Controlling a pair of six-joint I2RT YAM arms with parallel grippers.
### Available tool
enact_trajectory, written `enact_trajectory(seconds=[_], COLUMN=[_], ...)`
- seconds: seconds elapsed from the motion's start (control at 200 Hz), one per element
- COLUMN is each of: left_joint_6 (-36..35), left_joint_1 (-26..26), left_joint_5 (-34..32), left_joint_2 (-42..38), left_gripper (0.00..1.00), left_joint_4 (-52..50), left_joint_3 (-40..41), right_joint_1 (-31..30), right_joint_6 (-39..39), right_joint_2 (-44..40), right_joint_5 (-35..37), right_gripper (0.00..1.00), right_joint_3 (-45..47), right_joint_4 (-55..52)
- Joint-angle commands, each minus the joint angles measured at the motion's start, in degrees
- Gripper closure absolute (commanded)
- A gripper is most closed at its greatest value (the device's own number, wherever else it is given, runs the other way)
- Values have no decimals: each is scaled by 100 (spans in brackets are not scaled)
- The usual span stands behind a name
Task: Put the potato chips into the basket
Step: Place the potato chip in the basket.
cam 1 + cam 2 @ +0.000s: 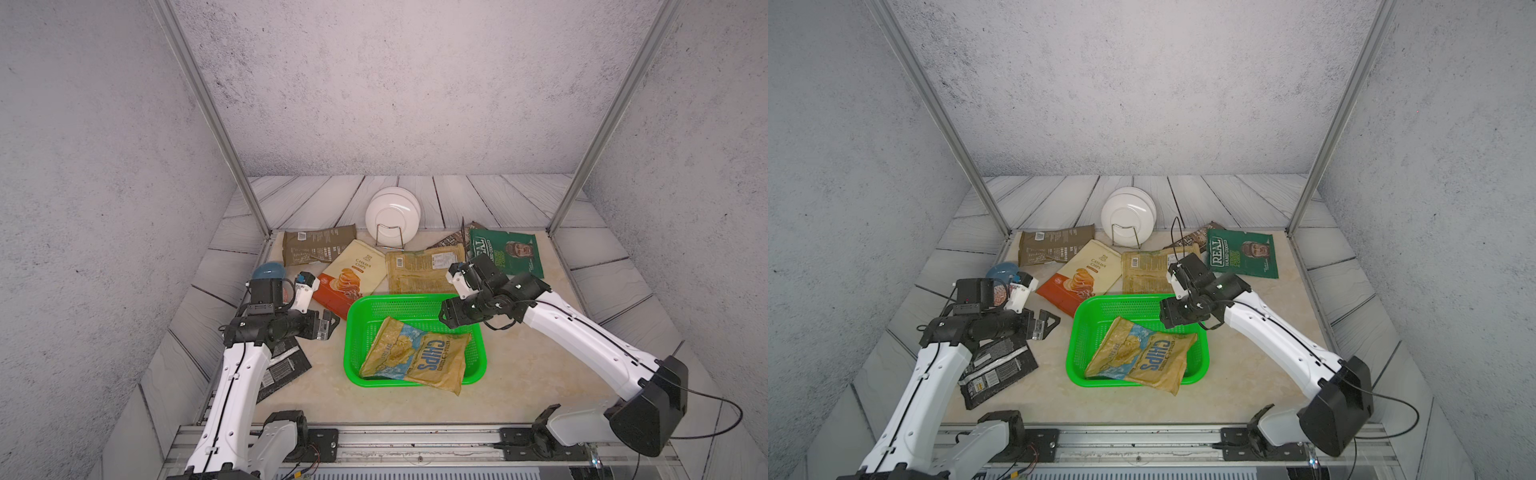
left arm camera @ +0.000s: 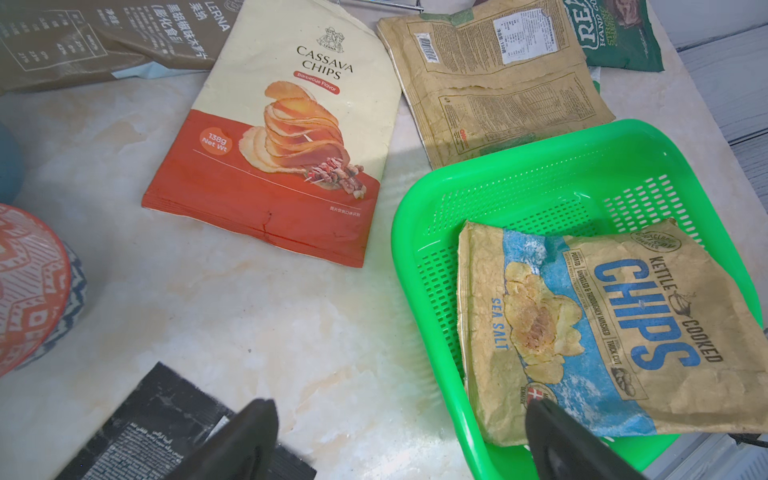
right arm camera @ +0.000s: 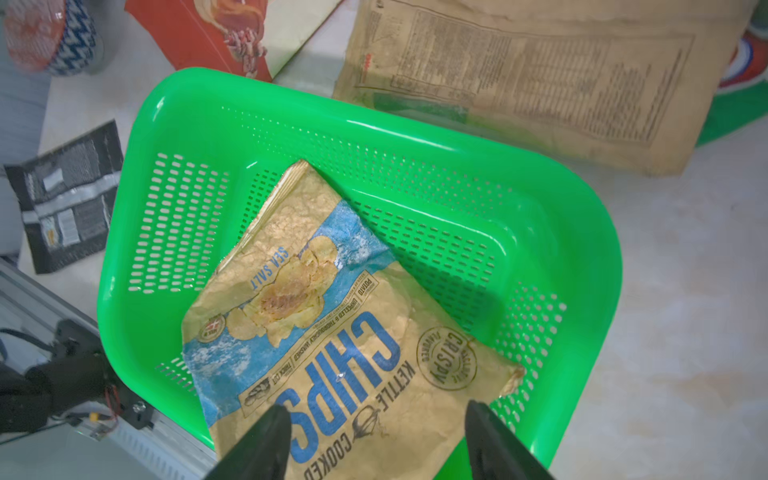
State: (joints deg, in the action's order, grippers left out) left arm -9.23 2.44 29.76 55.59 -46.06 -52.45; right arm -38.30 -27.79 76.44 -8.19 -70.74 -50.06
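Chips bag (image 3: 332, 332) in basket (image 3: 415, 137), beneath spread right gripper (image 3: 374, 407).

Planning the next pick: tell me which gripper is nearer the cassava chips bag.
Left. The left gripper hangs open just beside the red end of the cassava chips bag; the right gripper is above the basket, farther off.

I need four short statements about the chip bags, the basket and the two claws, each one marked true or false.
1. The Kettle Chips bag lies in the green basket. True.
2. The cassava chips bag is inside the basket. False: it lies on the table, next to the basket.
3. The right claw is shut on the Kettle Chips bag. False: its jaws stand apart above the bag.
4. The left claw is open and holds nothing. True.
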Motion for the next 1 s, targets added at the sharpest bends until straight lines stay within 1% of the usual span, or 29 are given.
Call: enact_trajectory(seconds=[0.0, 0.035, 0.065, 0.145, 0.28, 0.465, 0.616, 0.766, 0.996], left_joint_6=[-71, -70, -70, -68, -64, -65, -61, -60, -53], left_joint_1=[-54, -57, -50, -59, -100, -159, -164, -163, -157], left_joint_5=[-33, -40, -49, -69, -69, -115, -154, -181, -216], left_joint_2=[-17, -15, -15, -10, 4, -21, -31, -57, -124], left_gripper=[0, 0, 0, 0, 0, 0, 0, 0, 0], left_joint_4=[50, 54, 61, 71, 82, 95, 106, 114, 133], left_joint_3=[37, 36, 33, 33, 43, 50, 51, 57, 76], right_joint_1=[-6, -19, -23, -29, -61, -183, -358, -465, -484], right_joint_6=[-1332, -1489, -1630, -2025, -2693, -3360, -3572, -3658, -3774], right_joint_2=[-534, -650, -737, -993, -1422, -1568, -1427, -1030, -972], right_joint_5=[103, 203, 243, 203, -49, 117, 113, 273, 543], right_gripper=[27, 28, 30, 32, 34, 34, 34, 34, 33], right_joint_3=[328, 376, 447, 696, 1306, 1768, 2029, 1988, 2156], right_joint_4=[257, 119, 51, -47, 268, 419, 892, 861, 954])
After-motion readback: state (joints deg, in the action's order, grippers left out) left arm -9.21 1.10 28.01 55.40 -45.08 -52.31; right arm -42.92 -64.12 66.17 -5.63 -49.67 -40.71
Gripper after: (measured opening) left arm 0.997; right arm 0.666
